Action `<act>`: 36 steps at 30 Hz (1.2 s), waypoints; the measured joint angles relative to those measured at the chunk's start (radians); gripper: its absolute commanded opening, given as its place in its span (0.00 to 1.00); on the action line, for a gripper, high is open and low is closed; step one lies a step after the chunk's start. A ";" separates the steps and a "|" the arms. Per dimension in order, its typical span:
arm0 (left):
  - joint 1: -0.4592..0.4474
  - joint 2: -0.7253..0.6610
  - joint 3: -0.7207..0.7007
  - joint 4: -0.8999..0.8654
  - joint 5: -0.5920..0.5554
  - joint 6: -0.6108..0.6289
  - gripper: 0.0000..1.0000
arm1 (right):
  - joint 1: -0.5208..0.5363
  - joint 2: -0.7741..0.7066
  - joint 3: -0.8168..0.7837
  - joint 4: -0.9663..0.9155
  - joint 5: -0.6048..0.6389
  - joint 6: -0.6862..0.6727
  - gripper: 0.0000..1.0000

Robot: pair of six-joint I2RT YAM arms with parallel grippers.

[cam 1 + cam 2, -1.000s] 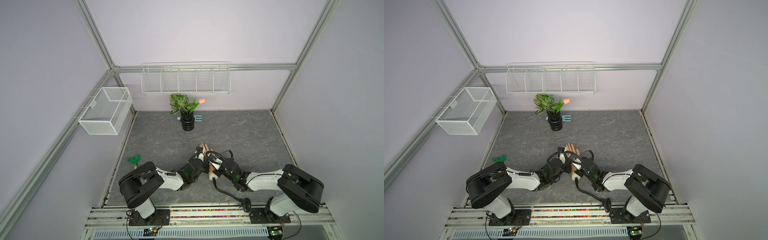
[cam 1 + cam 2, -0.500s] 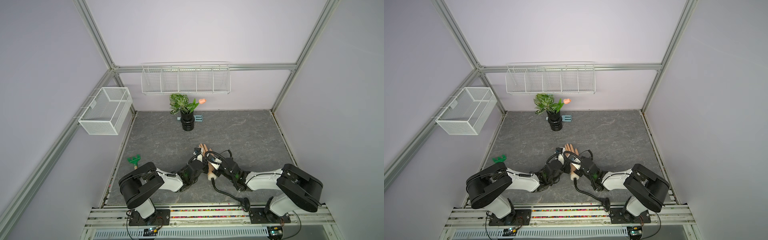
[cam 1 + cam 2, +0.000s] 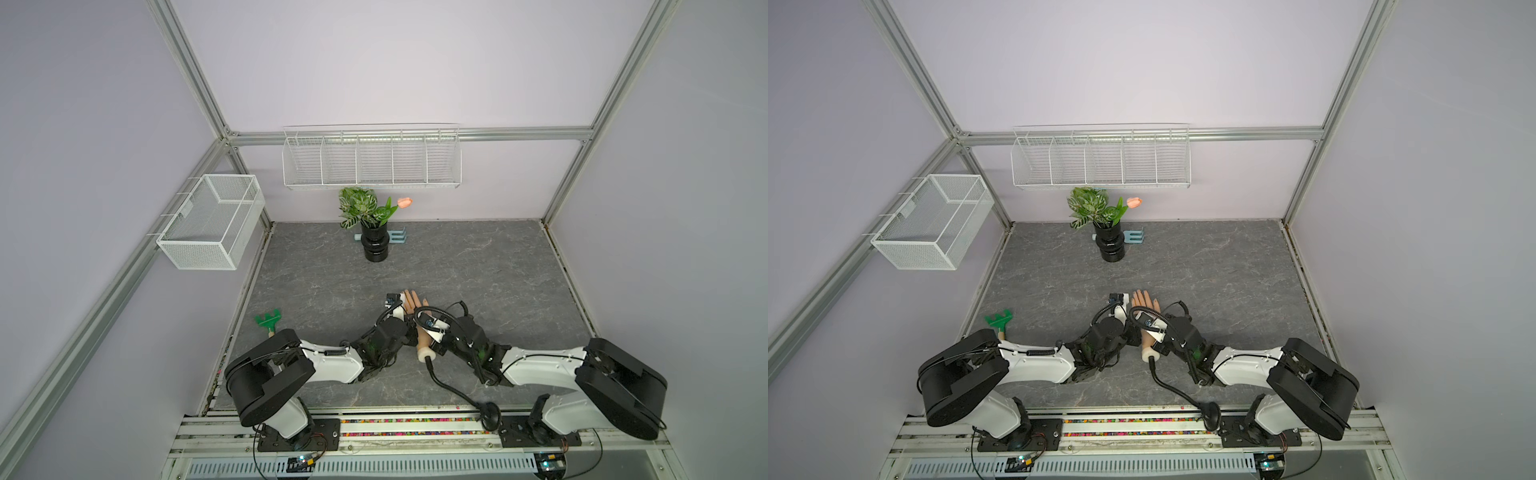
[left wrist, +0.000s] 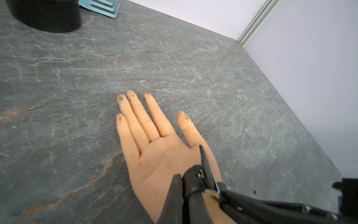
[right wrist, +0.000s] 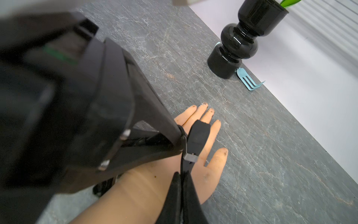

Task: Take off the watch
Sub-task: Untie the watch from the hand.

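A flesh-coloured mannequin hand [image 3: 415, 305] [image 3: 1144, 303] lies palm up near the table's front middle. The watch shows only as its black strap [image 5: 199, 135] [image 4: 193, 180] with a metal buckle [image 5: 190, 157], lifted above the wrist. The case is hidden. My left gripper [image 4: 182, 177] [image 3: 412, 332] comes from the left and is shut on the strap. My right gripper [image 5: 181, 175] [image 3: 431, 337] comes from the right and is shut on the thin strap just below the buckle. Both sets of tips meet over the wrist.
A black vase [image 3: 375, 245] with a plant stands at the back, a blue rake [image 3: 397, 237] behind it. A green rake [image 3: 268, 322] lies front left. A black gooseneck stalk [image 3: 449, 382] runs from the forearm to the front rail. A wire basket [image 3: 212, 224] and a wire shelf [image 3: 370, 160] hang on the walls.
The right gripper has edged slightly toward the wrist and pinched fully shut. The left arm and the hand have shifted slightly.
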 measured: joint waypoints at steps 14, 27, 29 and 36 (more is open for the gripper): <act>0.051 -0.028 -0.024 0.026 0.076 -0.040 0.00 | 0.000 0.001 0.041 -0.032 -0.013 0.001 0.07; 0.148 0.058 0.063 0.143 0.004 -0.032 0.00 | -0.140 0.106 0.292 -0.165 -0.146 -0.059 0.07; 0.157 0.086 0.063 0.149 -0.010 -0.029 0.00 | -0.150 0.157 0.313 -0.162 -0.175 -0.065 0.07; 0.206 0.195 0.051 0.212 0.041 -0.024 0.00 | -0.160 0.290 0.338 -0.133 -0.224 -0.049 0.21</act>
